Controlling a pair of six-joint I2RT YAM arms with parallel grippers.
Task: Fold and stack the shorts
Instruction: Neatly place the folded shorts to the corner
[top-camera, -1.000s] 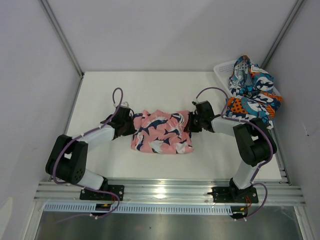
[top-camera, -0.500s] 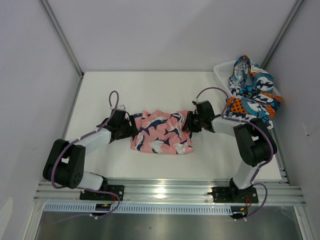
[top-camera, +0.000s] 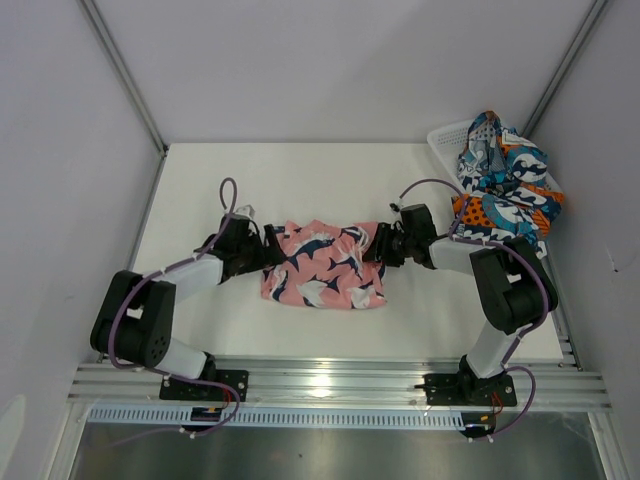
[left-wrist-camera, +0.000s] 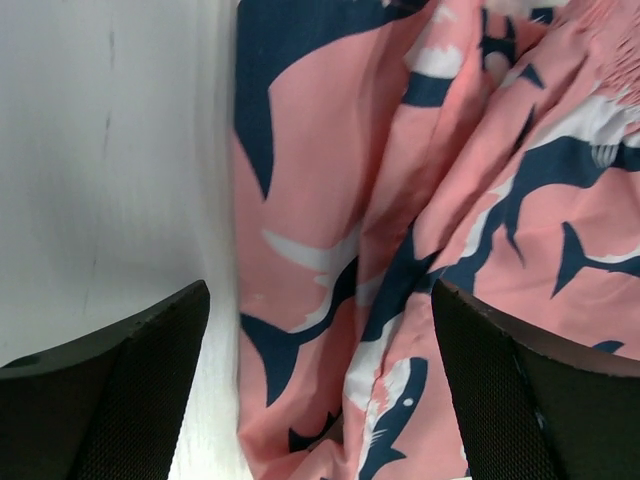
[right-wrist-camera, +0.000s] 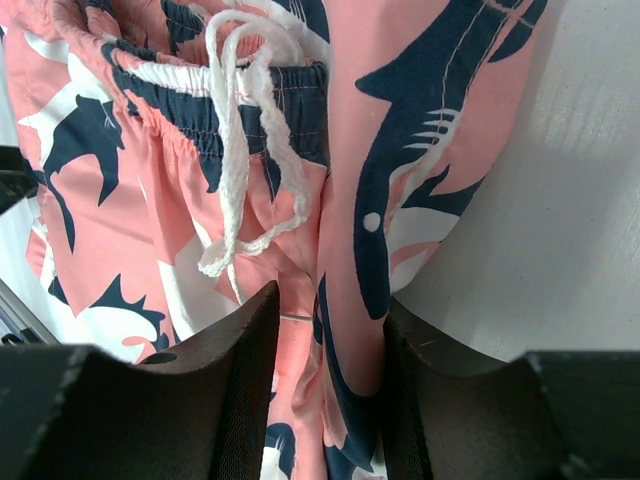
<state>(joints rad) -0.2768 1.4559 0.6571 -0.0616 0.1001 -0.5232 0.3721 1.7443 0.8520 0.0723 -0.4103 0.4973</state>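
Where the pink shorts lay, about the middle of the white desk, they formed a flattened, roughly rectangular bundle, their navy-and-white shark shapes facing up. The gathered waistband and a looped white drawstring showed in the right wrist view. The left arm reached in low from the left. Its jaws stood wide apart at the bundle's left edge, one black finger over bare desk and the other over cloth, and they held nothing. The right arm reached in low from the opposite side. Its jaws were only partway apart, with a lengthwise fold of the pink cloth running between the two fingers. Whether they pinched that fold or merely flanked it could not be told. Well apart from all this, in the far right corner of the desk, stood the white mesh basket. In it was the second pair, the patterned shorts in blue, teal, orange and white. They were crumpled into a heap that rose above the rim and spilled over the near side, so that only the basket's far left corner stayed visible. Nothing else could be seen in it. Purple cables looped off both arms. Their bases sat on a metal rail along the near edge, and pale walls enclosed the desk.
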